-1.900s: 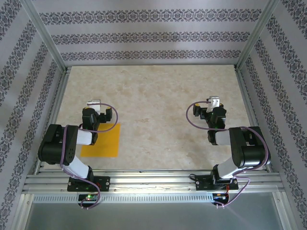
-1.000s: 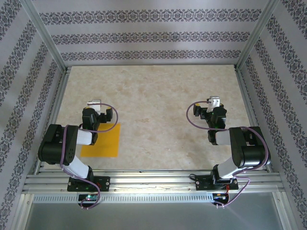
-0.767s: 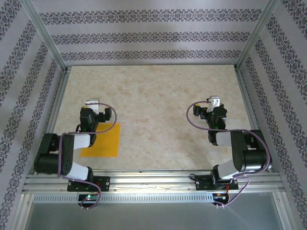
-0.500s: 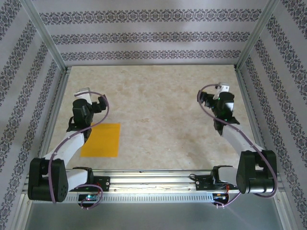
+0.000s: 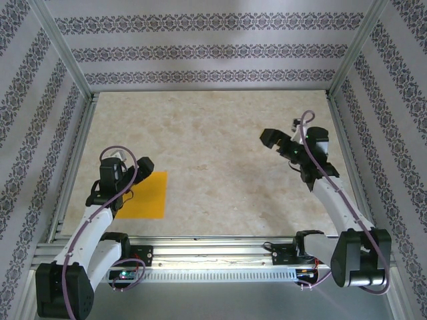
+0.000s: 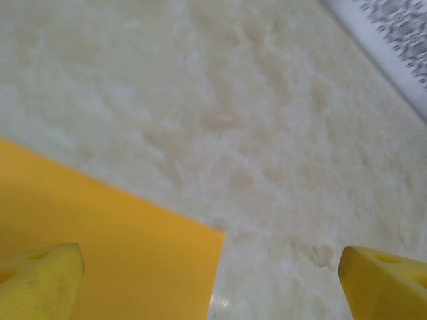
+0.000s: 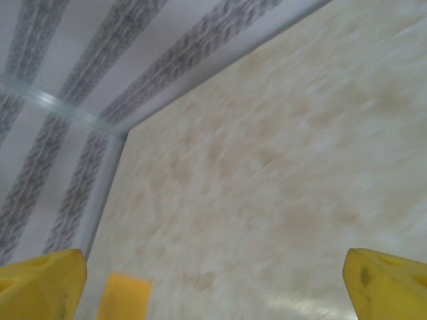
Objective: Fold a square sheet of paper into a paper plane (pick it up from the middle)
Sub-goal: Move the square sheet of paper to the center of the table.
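Sheet pickup not started — thin square sheet of orange-yellow paper [image 5: 145, 197] lies flat and unfolded on the pale marbled surface [image 5: 220, 153], in the near-left part, edges roughly parallel to the near rail. No creases visible, so no plane yet. Left jaws spread wide with nothing between them; black left arm [image 5: 100, 213] reaches over the sheet's left side, wrist above its far-left part. In the left wrist view one corner of the sheet sits between the yellow fingertips [image 6: 40, 280], paper running off under the left-hand tip, bare surface ahead. Right jaws also wide apart and empty; right arm [image 5: 327, 187] is out over the right half, well apart from the sheet, and its wrist view catches the paper small and far across. Square, so no long axis to line up. Judgement: left arm is much nearer — the sheet's middle lies back toward the base and slightly inward from the left jaws, so the next move probably needs a pull-back and a descent onto the centre
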Controlling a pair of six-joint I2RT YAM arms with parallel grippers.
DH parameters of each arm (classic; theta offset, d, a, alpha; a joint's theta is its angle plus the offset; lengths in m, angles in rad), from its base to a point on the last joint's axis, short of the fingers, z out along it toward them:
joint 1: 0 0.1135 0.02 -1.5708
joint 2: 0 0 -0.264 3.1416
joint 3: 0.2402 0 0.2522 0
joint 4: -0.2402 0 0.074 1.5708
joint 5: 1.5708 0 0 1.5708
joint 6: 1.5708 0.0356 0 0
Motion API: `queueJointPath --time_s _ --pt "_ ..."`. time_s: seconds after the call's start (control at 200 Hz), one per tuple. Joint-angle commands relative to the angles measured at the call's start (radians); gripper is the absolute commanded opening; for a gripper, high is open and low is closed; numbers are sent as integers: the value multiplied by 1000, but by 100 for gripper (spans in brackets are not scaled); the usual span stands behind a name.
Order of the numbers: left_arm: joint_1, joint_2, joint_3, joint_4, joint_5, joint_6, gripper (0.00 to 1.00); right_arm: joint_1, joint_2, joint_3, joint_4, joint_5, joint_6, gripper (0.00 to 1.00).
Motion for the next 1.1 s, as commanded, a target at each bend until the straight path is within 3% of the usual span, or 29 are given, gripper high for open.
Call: queueJointPath --time_s 0.0,0.14,0.335,0.744,1.094 --pt "-21 -22 23 -203 -4 -40 99 59 -31 -24 -40 -35 23 98" --pt "-42 -36 15 -263 -9 -19 97 134 -52 -84 -14 92 75 98" --pt "-56 -29 -23 -247 -2 -47 97 251 -28 -71 -97 95 18 98" --pt "-103 134 -3 -144 26 -62 97 309 -1 -120 -80 119 51 98" --pt "-298 350 60 24 -20 -190 98 312 11 -153 -83 146 68 98"
